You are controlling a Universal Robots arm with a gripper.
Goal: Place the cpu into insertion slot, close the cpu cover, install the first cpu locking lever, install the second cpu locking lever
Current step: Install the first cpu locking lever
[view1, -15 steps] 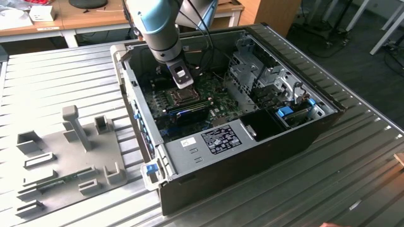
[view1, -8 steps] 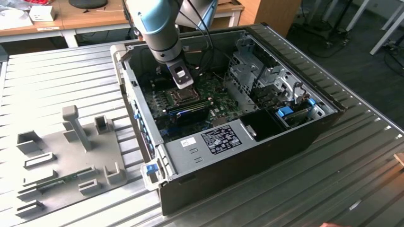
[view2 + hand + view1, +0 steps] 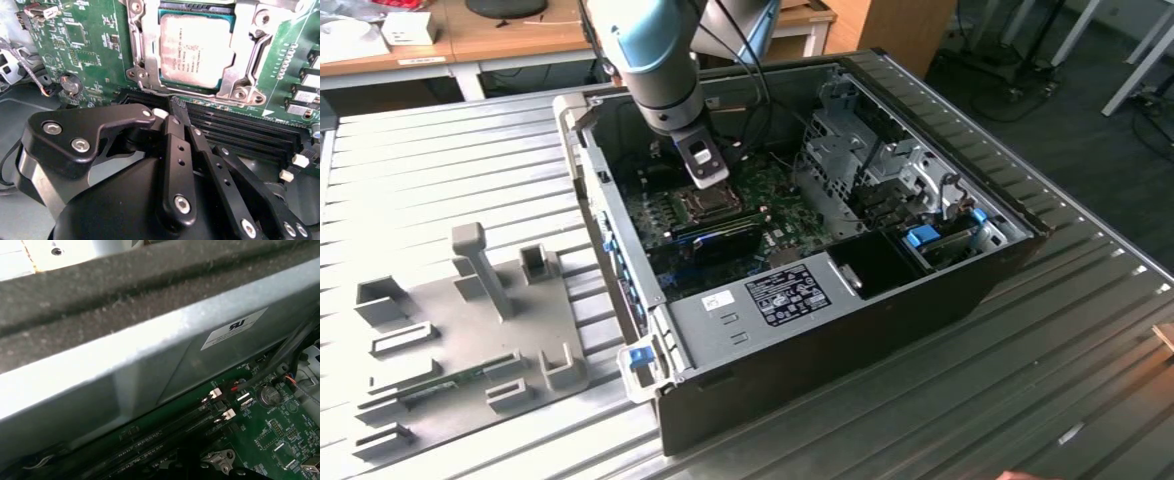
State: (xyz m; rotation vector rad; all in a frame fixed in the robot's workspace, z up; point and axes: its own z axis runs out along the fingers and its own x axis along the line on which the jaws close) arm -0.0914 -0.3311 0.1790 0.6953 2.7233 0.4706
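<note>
The cpu point(image 3: 197, 50) lies flat in the insertion slot point(image 3: 707, 207), its pale metal top facing up. The silvery cpu cover point(image 3: 246, 47) is folded down around it, framing the chip through its cut-out. My gripper point(image 3: 177, 111) is shut with nothing between its black fingers. Its tip hovers just beside the socket's edge, over the long black memory slots point(image 3: 240, 125). In the exterior view the gripper point(image 3: 704, 178) hangs inside the open computer case, right above the socket on the green board. I cannot make out how the locking levers stand.
The case's metal wall point(image 3: 125, 365) stands close beside the memory slots point(image 3: 165, 435). A coin battery point(image 3: 71, 85) and cables sit near the socket. A drive cage point(image 3: 854, 150) fills the case's far side. On the exterior view's left, a grey fixture plate point(image 3: 467, 330) lies on the table.
</note>
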